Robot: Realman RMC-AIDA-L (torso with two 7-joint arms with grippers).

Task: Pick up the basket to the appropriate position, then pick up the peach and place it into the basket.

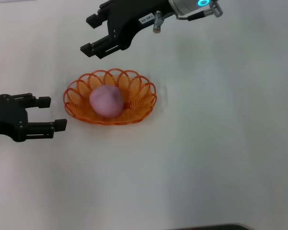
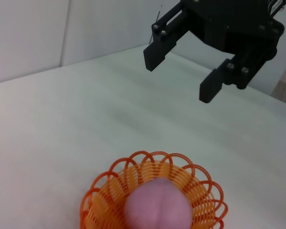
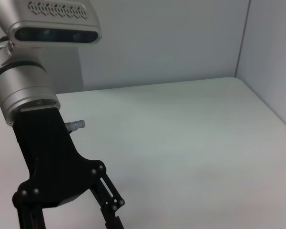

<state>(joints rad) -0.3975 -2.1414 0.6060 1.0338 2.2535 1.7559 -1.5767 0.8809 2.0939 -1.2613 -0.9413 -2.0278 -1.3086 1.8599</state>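
The orange wire basket (image 1: 143, 92) stands on the white table, a little left of the middle. The pink peach (image 1: 106, 101) lies inside it. My left gripper (image 1: 52, 113) is just left of the basket a little above the table, open and holding nothing, its fingertips a short gap from the rim. My right gripper (image 1: 86, 34) hangs open and empty above and behind the basket. The left wrist view shows the basket (image 2: 109, 179) with the peach (image 2: 157, 205) in it and, beyond them, the open right gripper (image 2: 178, 78). In the right wrist view only the left arm (image 3: 43, 157) appears.
The white table (image 1: 221, 143) stretches to the right and front of the basket. Pale walls (image 3: 171, 43) close off the table's far edges. A dark edge (image 1: 211, 227) shows at the bottom of the head view.
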